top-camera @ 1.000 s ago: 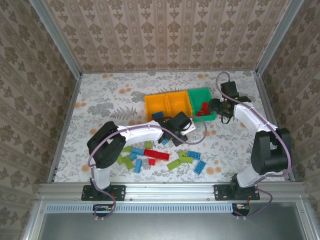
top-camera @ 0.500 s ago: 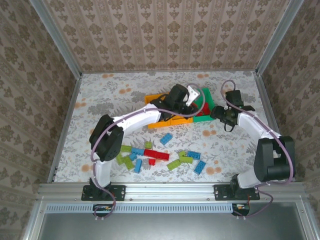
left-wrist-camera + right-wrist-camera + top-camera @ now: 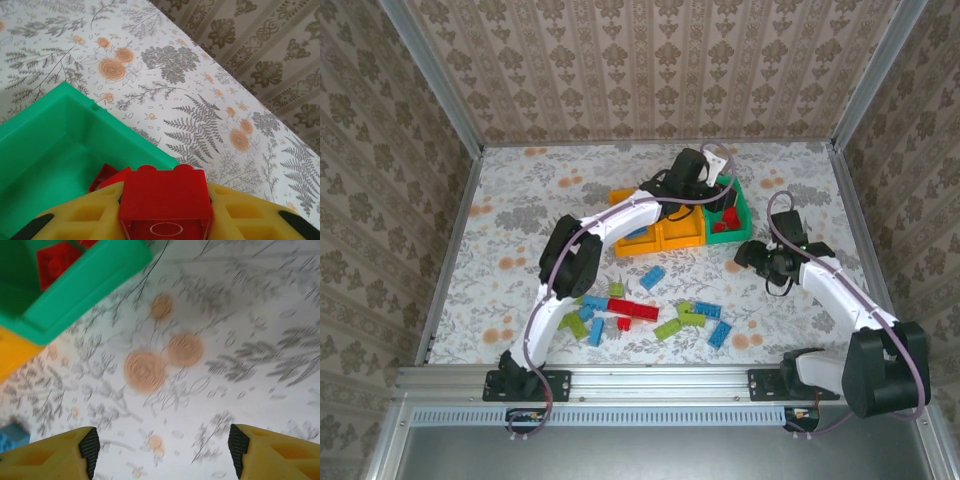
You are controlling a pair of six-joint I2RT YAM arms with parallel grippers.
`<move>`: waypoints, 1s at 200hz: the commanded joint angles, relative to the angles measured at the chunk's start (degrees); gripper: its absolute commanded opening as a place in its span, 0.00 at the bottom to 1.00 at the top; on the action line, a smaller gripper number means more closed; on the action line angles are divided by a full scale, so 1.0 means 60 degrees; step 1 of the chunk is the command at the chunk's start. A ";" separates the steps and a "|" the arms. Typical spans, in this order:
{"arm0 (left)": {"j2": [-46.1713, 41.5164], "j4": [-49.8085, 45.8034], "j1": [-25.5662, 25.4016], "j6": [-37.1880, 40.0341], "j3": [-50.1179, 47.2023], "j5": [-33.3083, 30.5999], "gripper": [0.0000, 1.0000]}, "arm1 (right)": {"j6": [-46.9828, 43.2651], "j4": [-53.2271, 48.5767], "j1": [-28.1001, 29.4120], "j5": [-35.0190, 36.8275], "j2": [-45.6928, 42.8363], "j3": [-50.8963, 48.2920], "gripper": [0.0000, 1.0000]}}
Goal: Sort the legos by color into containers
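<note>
My left gripper (image 3: 708, 185) hangs over the green container (image 3: 732, 222) and is shut on a red lego (image 3: 165, 197). In the left wrist view the brick sits between the yellow fingers (image 3: 80, 220) above the green container's (image 3: 55, 145) far corner, with another red lego (image 3: 101, 176) lying inside. My right gripper (image 3: 744, 256) is open over bare table just right of the containers, nothing between its fingertips (image 3: 162, 450). Two orange-yellow containers (image 3: 672, 232) adjoin the green one. Loose red, blue and lime legos (image 3: 633, 309) lie scattered near the front.
In the right wrist view the green container's corner (image 3: 80, 287) with a red lego (image 3: 57, 260) is at upper left, and a blue lego (image 3: 12, 435) is at the left edge. Patterned walls and metal rails (image 3: 855, 215) bound the table.
The left arm swung from the loose pile up and back to above the green container, carrying the red lego. The right arm drew away from the green container toward the front.
</note>
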 commanded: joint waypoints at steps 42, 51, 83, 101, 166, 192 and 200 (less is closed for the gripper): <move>0.0315 -0.0006 0.0343 -0.0994 0.0410 0.0214 0.55 | 0.0585 -0.0957 0.1988 0.0152 -0.0290 -0.0344 0.75; 0.0301 -0.0007 0.0354 -0.1022 0.0394 0.0208 0.60 | 0.0344 -0.0789 0.2200 0.0076 -0.0289 -0.0404 0.77; 0.0041 -0.0003 0.0371 -0.1077 0.0199 0.0187 0.70 | -0.0537 -0.0607 0.2727 0.0279 -0.0298 -0.0334 0.78; -0.0440 0.0243 0.0385 -0.0965 -0.0297 0.0005 0.82 | -0.0625 -0.0776 0.2893 0.0221 -0.0226 -0.0168 0.78; -0.2835 0.0611 0.0542 -0.0016 -0.3061 -0.1292 1.00 | 0.1706 -0.1936 0.5022 0.0938 0.0120 0.0486 0.82; -0.3834 0.0665 0.0764 0.0312 -0.4327 -0.1866 1.00 | 0.2995 -0.1915 0.6220 0.1313 0.0242 0.0640 0.86; -0.4112 0.0633 0.0830 0.0383 -0.4658 -0.2012 1.00 | 0.3297 -0.1951 0.6473 0.1466 0.0356 0.0705 0.86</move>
